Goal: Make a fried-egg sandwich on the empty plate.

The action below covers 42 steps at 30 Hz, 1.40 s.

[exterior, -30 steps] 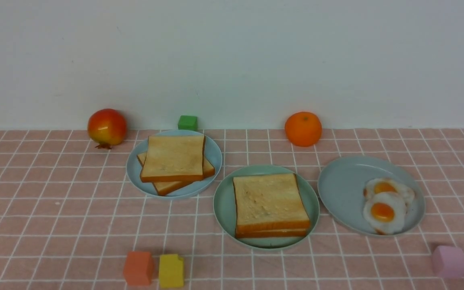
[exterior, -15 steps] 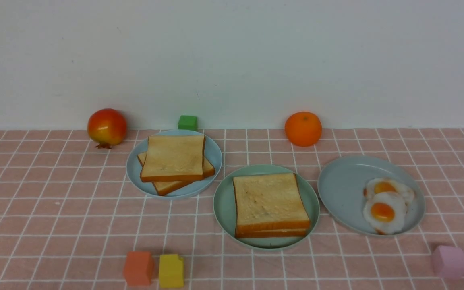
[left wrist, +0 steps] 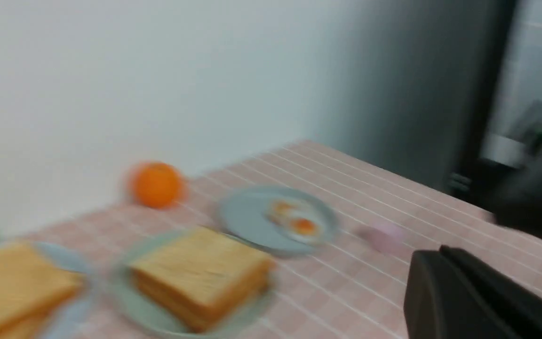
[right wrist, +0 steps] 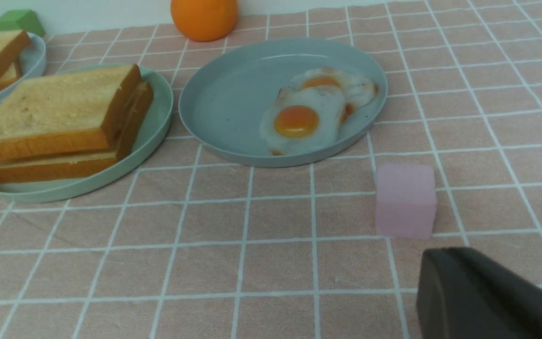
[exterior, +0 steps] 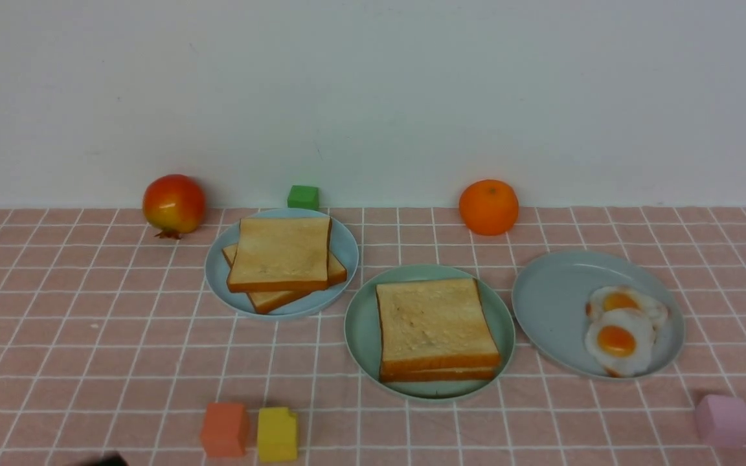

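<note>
The fried-egg sandwich (exterior: 436, 329) lies flat on the mint-green plate (exterior: 361, 330), centre of the pink checked cloth (exterior: 88, 336). My grippers' openings: both shut; only one dark finger shows per wrist view.

Sandwich (exterior: 438, 329) on the green plate (exterior: 361, 330), mid-table (exterior: 88, 336).
Toast pile (exterior: 280, 260) sits left; two eggs (exterior: 620, 327) sit right.

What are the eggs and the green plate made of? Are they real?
Eggs: probably pretend, rubbery plastic; the yolks are flat, evenly orange and faintly shiny. Green plate: looks like smooth matte plastic, one even colour with a thin rim. I can't be sure.
</note>
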Tool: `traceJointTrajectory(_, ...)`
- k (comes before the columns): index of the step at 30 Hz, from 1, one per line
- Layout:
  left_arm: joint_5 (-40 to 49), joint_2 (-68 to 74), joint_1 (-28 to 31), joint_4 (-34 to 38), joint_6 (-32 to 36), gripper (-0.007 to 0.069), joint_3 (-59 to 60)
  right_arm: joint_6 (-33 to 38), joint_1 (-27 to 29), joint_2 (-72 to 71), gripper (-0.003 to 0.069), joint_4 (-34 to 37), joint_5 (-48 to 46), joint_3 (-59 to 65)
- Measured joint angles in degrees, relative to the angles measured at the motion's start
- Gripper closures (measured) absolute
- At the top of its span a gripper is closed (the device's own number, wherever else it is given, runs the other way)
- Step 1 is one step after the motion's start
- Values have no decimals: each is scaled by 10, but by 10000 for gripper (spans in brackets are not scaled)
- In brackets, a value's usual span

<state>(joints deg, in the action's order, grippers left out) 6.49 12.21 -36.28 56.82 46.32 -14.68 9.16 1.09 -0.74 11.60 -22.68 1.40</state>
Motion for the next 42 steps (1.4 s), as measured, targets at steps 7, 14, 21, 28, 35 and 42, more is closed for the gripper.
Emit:
traceJointTrajectory(7,-23,-2,146,-325,-324,613,0,0,0,0,635,0,0,0)
traceJointTrajectory(14,41,-59,283,-514,-547,613,43,0,0,0,627,0,0,0)
traceJointTrajectory(21,90,-127,319,-499,-579,613,160,0,0,-1,624,0,-1,0)
traceJointTrajectory(28,135,-127,320,-496,-579,613,159,0,0,-1,615,0,0,0)
traceJointTrajectory(35,135,-127,320,-493,-579,613,159,0,0,-1,603,0,0,0)
traceJointTrajectory(42,135,-127,320,-493,-579,613,159,0,0,-1,592,0,0,0)
